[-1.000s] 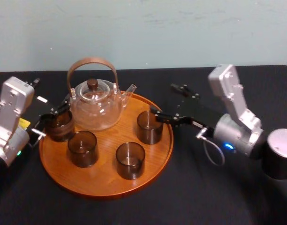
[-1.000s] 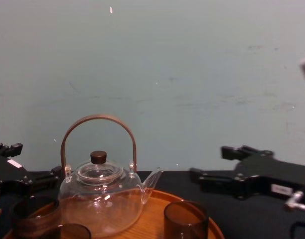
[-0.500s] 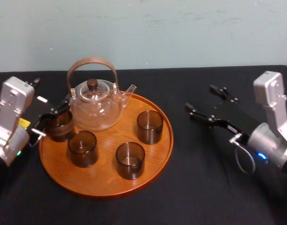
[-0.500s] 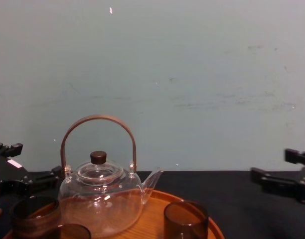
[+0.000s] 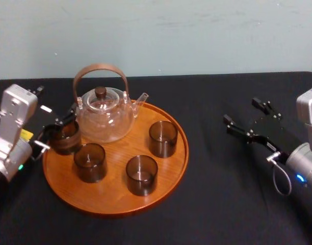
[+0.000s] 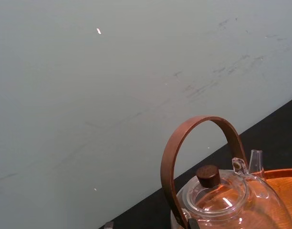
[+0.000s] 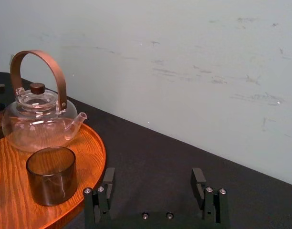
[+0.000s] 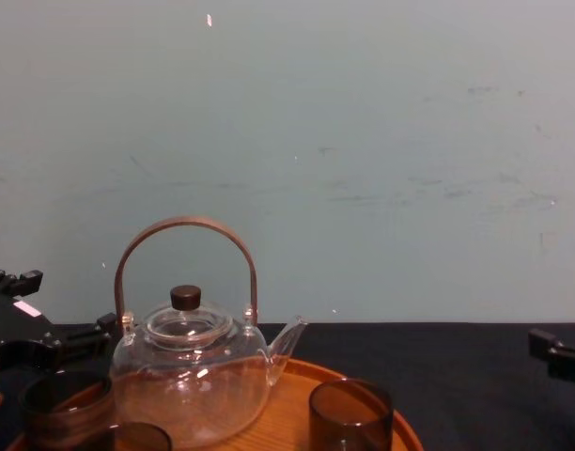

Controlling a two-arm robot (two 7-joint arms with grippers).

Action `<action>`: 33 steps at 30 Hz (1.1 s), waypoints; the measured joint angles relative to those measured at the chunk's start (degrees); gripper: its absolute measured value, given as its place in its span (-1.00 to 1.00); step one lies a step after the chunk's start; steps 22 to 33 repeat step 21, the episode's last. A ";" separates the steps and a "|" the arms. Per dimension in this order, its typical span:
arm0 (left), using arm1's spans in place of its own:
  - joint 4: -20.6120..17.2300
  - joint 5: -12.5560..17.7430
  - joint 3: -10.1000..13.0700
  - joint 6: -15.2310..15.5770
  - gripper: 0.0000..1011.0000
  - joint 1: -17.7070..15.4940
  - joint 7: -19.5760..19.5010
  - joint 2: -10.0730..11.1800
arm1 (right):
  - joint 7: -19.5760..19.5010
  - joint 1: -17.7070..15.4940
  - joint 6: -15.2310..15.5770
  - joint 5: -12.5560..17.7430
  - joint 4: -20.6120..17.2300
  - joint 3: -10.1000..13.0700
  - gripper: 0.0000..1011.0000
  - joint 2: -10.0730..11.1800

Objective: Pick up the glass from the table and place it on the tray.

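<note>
The round wooden tray [image 5: 115,201] lies mid-table with a clear teapot [image 5: 102,115] at its back. Three dark glasses stand inside it: one on the right [image 5: 163,138], one in front [image 5: 141,174] and one on the left [image 5: 89,162]. A further glass [image 5: 65,139] sits at the tray's left rim, right against my left gripper [image 5: 59,122]. My right gripper [image 5: 242,111] hovers open and empty over the black table, well right of the tray. In the right wrist view the right gripper [image 7: 153,174] shows its jaws apart, with the nearest glass [image 7: 50,174] off to one side.
The table is covered in black cloth [image 5: 217,204] and ends at a pale wall [image 5: 197,35] behind. The teapot's arched brown handle [image 8: 186,225] rises high above the glasses. Bare cloth lies between the tray's right rim and my right gripper.
My right gripper has drawn back to the right, away from the glass on the tray's right side. The left arm and all the glasses have stayed put.
</note>
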 joint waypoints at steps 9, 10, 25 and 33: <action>0.00 0.00 0.00 0.00 0.98 0.00 0.00 0.00 | 0.25 0.23 0.10 0.07 -0.01 -0.25 0.98 0.05; 0.00 0.00 0.00 0.00 0.98 0.00 0.00 0.00 | 0.26 0.24 0.11 0.08 -0.02 -0.27 0.98 0.05; 0.00 0.00 0.00 0.00 0.98 0.00 0.00 0.00 | 0.36 0.34 0.21 0.16 -0.08 -0.39 0.98 0.10; 0.00 0.00 0.00 0.00 0.98 0.00 0.00 0.00 | 0.36 0.34 0.21 0.16 -0.08 -0.39 0.98 0.10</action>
